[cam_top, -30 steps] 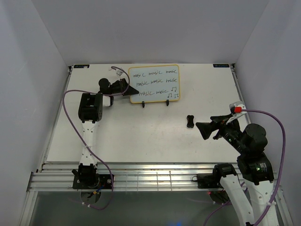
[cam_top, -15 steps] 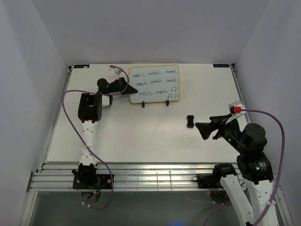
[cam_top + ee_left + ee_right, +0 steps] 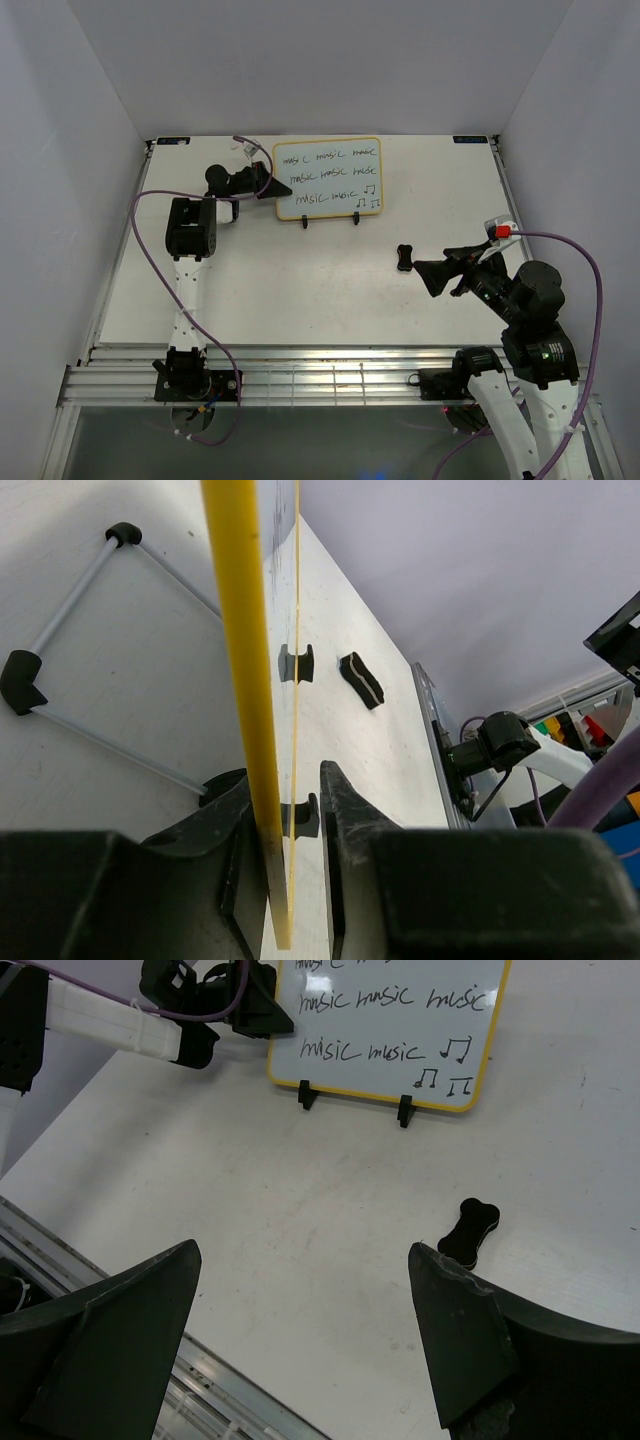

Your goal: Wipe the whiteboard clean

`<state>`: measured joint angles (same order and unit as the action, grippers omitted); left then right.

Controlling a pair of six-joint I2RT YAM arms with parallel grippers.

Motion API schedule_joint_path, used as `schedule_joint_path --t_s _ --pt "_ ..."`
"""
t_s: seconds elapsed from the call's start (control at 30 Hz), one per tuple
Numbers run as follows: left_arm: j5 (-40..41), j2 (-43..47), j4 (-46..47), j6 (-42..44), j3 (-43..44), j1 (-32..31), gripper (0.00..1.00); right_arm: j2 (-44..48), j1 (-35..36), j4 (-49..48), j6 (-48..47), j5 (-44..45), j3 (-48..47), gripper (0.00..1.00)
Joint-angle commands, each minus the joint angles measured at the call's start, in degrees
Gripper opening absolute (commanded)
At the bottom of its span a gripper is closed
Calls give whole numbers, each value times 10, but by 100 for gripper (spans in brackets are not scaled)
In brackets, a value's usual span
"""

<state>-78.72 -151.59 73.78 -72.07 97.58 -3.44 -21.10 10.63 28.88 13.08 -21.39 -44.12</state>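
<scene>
The whiteboard stands on a stand of grey rods with black joints at the table's back, its yellow frame around several black "music" words and notes. My left gripper straddles the board's left edge. In the left wrist view the yellow edge runs between the jaws of the left gripper, lying against the left finger, with a narrow gap at the right finger. The bone-shaped eraser lies flat on the table. My right gripper hovers just right of the eraser, wide open and empty.
The stand's two front clips hold the board's lower edge. A metal rail runs along the table's near edge. Grey walls close in the left, back and right sides.
The left gripper has shifted slightly up and left along the board's left edge. The right gripper has barely moved. The board and eraser have not moved.
</scene>
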Motion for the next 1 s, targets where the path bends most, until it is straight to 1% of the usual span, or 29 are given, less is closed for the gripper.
schedule_joint_path --t_s 0.0,0.1,0.83,0.97 --pt "-3 -4 16 -3 17 2 34 -3 3 -23 2 -8 1 90" --pt "1 -9 24 -8 19 0 31 -3 2 -24 2 -7 0 90" --pt "9 -26 3 3 42 -8 31 -10 3 -31 2 -3 6 90" --pt "14 -20 -1 14 37 -12 27 -12 3 -33 1 -3 8 90"
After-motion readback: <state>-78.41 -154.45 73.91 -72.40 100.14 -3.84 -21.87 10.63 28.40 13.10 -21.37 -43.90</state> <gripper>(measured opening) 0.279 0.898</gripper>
